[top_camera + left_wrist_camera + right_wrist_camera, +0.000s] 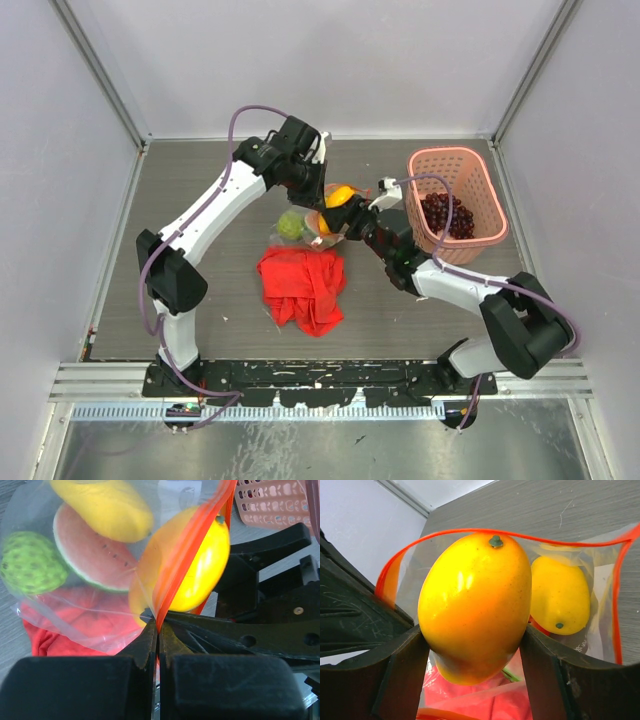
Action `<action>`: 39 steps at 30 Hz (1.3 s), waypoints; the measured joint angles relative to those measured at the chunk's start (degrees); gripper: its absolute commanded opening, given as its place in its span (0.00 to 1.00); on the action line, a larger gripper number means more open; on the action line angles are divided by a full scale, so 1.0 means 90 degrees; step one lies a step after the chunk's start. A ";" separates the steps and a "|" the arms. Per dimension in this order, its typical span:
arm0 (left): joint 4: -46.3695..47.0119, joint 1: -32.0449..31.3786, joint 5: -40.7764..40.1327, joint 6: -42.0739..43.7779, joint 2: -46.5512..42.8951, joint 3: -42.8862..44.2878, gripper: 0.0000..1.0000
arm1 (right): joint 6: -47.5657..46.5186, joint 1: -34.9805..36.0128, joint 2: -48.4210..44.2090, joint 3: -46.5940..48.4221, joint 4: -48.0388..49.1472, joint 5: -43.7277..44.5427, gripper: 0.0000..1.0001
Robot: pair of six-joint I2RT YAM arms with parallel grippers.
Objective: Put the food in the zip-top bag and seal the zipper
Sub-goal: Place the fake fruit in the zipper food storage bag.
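While the left tool [159, 625] is pressed together on the red zipper strip [186, 555], holding the zip-top bag [75, 615] open, the right tool [475, 645] pinches a mango [475, 590] in the bag's mouth. Loading is in hand, I think; next it must push deeper and release.

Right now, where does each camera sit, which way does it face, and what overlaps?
Top external: above and behind the arm bases, looking down on the table; both arms whole, pink basket, red cloth.
Left wrist: on the left arm, looking along the left hand, its fingers shut on the zipper.
Right wrist: on the right arm, looking out past the right hand, which grips the mango at the zip-top bag's mouth.
Shared: both wrist views show the mango, zipper and zip-top bag.
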 measured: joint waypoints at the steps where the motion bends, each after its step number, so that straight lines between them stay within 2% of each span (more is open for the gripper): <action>1: 0.0000 0.0000 0.0002 0.0000 0.0000 0.0000 0.00 | 0.0044 0.0005 0.0056 0.0000 0.0036 -0.0034 0.35; 5: 0.0012 0.0000 0.0000 -0.0010 0.0000 0.0000 0.00 | 0.0187 0.0019 0.0223 0.0000 0.0090 -0.0214 0.50; 11: 0.0024 0.0000 -0.0019 -0.0019 0.0000 0.0000 0.00 | 0.0279 0.0027 0.0413 0.0007 0.0100 -0.0600 0.68; 18: 0.0070 0.0012 -0.0070 -0.0019 0.0000 -0.0066 0.00 | 0.0141 0.0027 0.0442 0.0313 -0.0352 -0.0877 0.82; 29: 0.0117 0.0063 -0.0087 -0.0017 0.0000 -0.0238 0.00 | -0.0216 0.0027 0.0321 0.0607 -0.1217 -0.0840 0.87; 39: 0.0170 0.0109 -0.0129 -0.0012 -0.0007 -0.0318 0.00 | -0.0797 0.0024 -0.0641 0.1127 -0.2803 -0.0333 0.82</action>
